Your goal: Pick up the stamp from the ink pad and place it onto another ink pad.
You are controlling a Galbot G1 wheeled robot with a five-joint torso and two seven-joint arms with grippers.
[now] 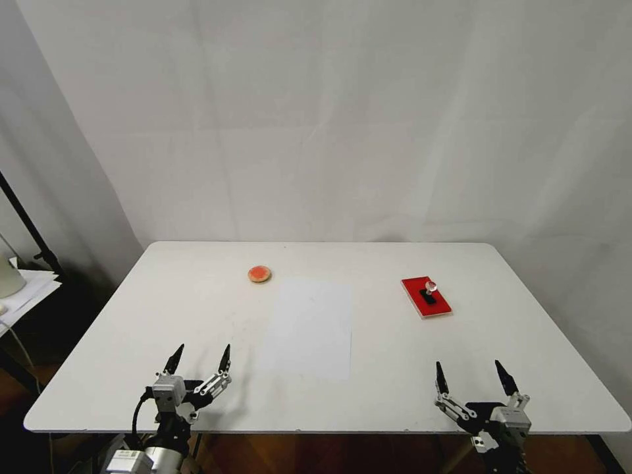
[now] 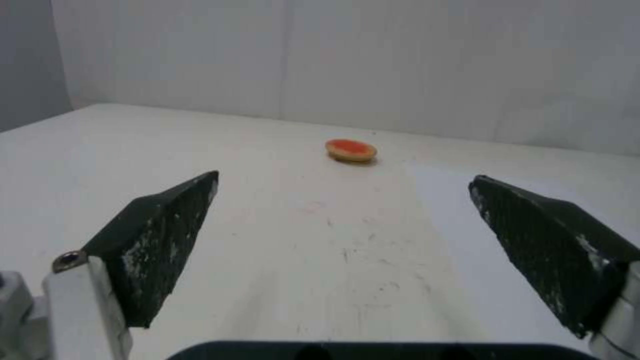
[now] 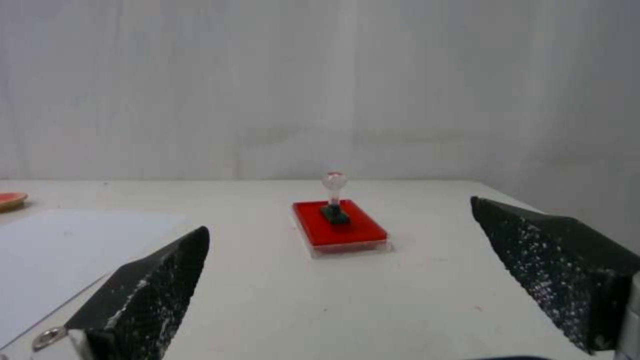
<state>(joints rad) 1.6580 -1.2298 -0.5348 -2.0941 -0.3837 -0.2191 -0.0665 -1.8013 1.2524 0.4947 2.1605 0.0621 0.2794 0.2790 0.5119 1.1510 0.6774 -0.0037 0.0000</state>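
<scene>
My right gripper (image 1: 473, 378) and left gripper (image 1: 201, 359) sit spread wide at the white table (image 1: 395, 395) edge; the black clear-knobbed stamp (image 3: 334, 197) stands upright on the red rectangular ink pad (image 3: 340, 227), ready for pickup; the round orange pad (image 1: 259, 274) waits, well apart.

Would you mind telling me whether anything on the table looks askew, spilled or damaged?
Nothing stands out. The stamp stands upright on the red ink pad, the round pad lies flat, and both pincers, left and right, wait open at the near edge.
</scene>
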